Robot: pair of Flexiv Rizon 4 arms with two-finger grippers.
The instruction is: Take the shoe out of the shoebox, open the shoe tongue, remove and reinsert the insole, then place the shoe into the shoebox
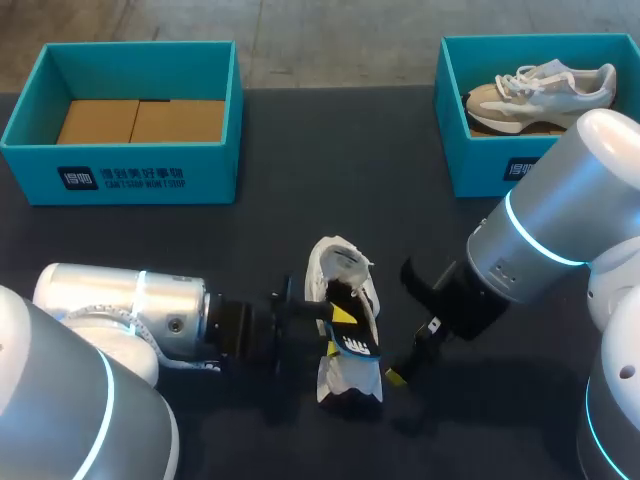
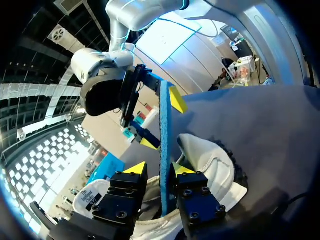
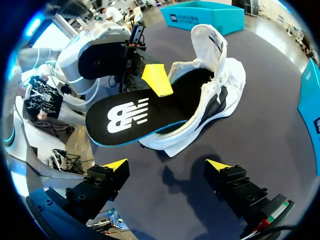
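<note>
A: Where does the shoe (image 1: 345,275) sit?

B: It lies on the dark surface (image 1: 300,170), near the robot and roughly midway between the two arms. It is well apart from the left box (image 1: 120,180) and the right box (image 1: 480,165) at the far edge. It seems to be upright on its sole, though the head view is too cramped there to be sure.

A: And the insole (image 3: 130,117)?

B: It is partly out. One end is tucked in the mouth of the shoe, and the rest sticks out toward the left arm, black face showing with a blue rim. The tongue (image 3: 207,42) stands folded back, away from the opening.

A: What has hold of it?

B: Nothing yet; the left hand (image 2: 160,168) is still closing around it. In its own wrist view the two yellow tips stand on either side of the insole, with the blue edge running straight up between them.

A: What about the right hand (image 3: 166,165)?

B: Its fingers are spread wide and there is nothing between them. It hangs well above the bare surface, just beside the shoe on the right arm's side, and touches neither the shoe nor the insole.

A: What is in the boxes?

B: The left box holds only brown cardboard (image 1: 140,120). The right box holds a second shoe (image 1: 540,90), pale with white laces, standing on its sole.
</note>
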